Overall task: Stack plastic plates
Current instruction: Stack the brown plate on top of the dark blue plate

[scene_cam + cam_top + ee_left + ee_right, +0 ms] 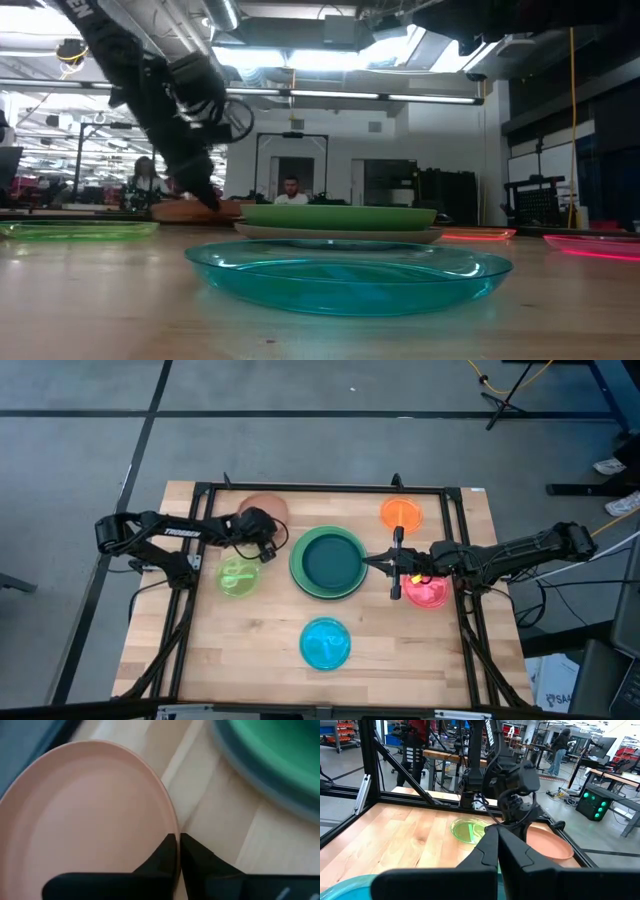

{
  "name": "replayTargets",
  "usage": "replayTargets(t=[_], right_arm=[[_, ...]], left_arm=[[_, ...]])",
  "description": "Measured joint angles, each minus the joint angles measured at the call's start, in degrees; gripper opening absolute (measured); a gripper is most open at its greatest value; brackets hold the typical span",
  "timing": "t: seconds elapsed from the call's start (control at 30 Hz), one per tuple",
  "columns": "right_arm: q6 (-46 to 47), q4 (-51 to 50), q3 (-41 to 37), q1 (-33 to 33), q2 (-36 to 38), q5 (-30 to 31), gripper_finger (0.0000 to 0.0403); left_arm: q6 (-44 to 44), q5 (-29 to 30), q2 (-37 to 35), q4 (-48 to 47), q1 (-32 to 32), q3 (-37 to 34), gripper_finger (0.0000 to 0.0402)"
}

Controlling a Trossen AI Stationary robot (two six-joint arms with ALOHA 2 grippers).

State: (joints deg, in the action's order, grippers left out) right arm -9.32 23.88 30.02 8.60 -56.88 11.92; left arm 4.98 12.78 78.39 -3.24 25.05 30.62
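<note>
Overhead, a pale butcher-block table (270,660) framed in black rail stands on grey carpet crossed by dark seams. On it lie round, shallow plastic plates: a dark teal plate (330,560) nested in a light green plate (298,578) at the centre, a glossy translucent blue plate (325,643) nearer the front edge, a lime plate (239,576) to the left, an orange plate (401,513) and a pink-red plate (428,594) to the right, and a matte brown plate (268,506) at the back left. The left gripper (268,549) sits at the brown plate's rim; the right gripper (372,561) points at the central stack's right edge.

Level with the tabletop, the blue plate (345,274) gleams in front, and behind it is a bright workshop with ceiling lights, where two people sit.

From the left wrist, that gripper's fingers (162,855) pinch the brown plate's (85,815) thin rim.

From the right wrist, that gripper's fingers (517,851) are pressed together, holding nothing.
</note>
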Motion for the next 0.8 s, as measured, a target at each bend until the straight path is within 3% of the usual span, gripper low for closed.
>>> replayTargets(t=[0.43,0.8], right_arm=[[0.00,0.00,0.00,0.00,0.00,0.00,0.0003],[0.00,0.02,0.00,-0.01,0.00,0.01,0.0003]], left_arm=[[0.16,0.19,0.00,-0.89,-8.98,9.43,0.0013],[-0.33,-2.18,-0.02,3.61,-19.09,11.93,0.0014]])
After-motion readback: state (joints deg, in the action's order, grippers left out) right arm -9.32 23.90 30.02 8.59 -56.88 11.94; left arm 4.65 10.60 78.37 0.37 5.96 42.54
